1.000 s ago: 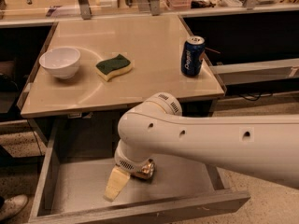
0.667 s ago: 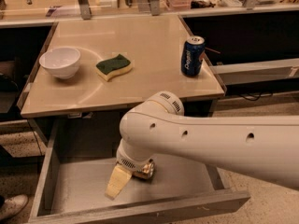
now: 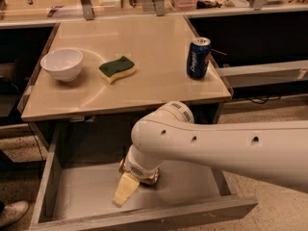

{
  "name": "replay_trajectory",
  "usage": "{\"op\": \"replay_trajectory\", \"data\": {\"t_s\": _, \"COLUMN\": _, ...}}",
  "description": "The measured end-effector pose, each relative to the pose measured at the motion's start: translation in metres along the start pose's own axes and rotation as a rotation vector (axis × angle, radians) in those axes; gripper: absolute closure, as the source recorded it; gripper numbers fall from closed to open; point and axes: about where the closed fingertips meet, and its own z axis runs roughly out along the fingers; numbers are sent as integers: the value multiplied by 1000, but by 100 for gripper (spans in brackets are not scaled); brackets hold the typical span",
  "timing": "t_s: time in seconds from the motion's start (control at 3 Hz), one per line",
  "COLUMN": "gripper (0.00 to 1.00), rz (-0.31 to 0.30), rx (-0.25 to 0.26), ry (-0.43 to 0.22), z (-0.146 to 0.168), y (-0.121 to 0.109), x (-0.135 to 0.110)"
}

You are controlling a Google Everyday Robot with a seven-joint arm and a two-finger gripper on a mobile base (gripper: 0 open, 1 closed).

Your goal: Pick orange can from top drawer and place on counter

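The top drawer (image 3: 86, 191) stands pulled open below the counter (image 3: 144, 57). My gripper (image 3: 126, 188) is down inside the drawer, near the middle of its floor, pointing to the front left. The orange can (image 3: 153, 178) shows only as a shiny gold-orange sliver at the gripper's wrist, lying on the drawer bottom; the arm hides most of it. The gripper is open and does not hold the can.
On the counter stand a white bowl (image 3: 61, 64) at the left, a green and yellow sponge (image 3: 117, 69) in the middle and a blue can (image 3: 198, 57) at the right. My white arm (image 3: 226, 148) crosses the drawer's right side. Dark open bays flank the counter.
The arm and gripper have shifted very slightly to the right inside the drawer. The can and the things on the counter have not moved.
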Motion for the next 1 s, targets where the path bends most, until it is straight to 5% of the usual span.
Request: {"op": "replay_trajectory", "data": {"t_s": 1.0, "gripper": 0, "rz": 40, "rx": 20, "ry": -5, "z": 47, "y": -35, "x": 15}}
